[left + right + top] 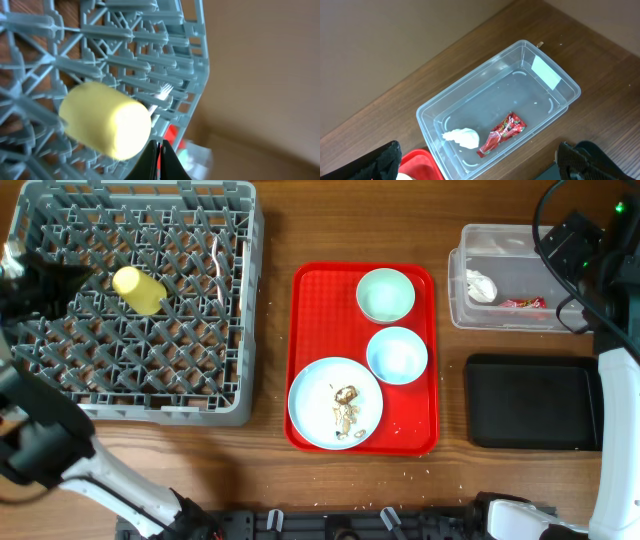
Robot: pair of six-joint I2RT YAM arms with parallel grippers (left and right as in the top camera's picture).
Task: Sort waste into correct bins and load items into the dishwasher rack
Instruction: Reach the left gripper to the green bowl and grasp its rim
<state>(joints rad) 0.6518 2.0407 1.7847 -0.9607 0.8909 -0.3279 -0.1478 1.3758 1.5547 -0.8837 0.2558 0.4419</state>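
Observation:
The yellow cup [139,289] lies on its side in the grey dishwasher rack [240,300]; it also shows in the left wrist view [105,120]. My left gripper [160,150] is shut and empty just beside the cup, at the rack's left end [40,275]. The clear tub [470,315] holds the white napkin [462,137] and red wrapper [502,132]. My right gripper [480,162] is open, high above the tub. On the red tray [310,330] sit the green bowl [385,294], blue bowl [396,354] and plate [315,395] with brown scraps [345,408].
The black tray bin [530,400] lies right of the red tray, below the tub. Pale crumbs [420,425] dot the tray's lower right and the wood nearby. My right arm and its cables hang over the table's right edge.

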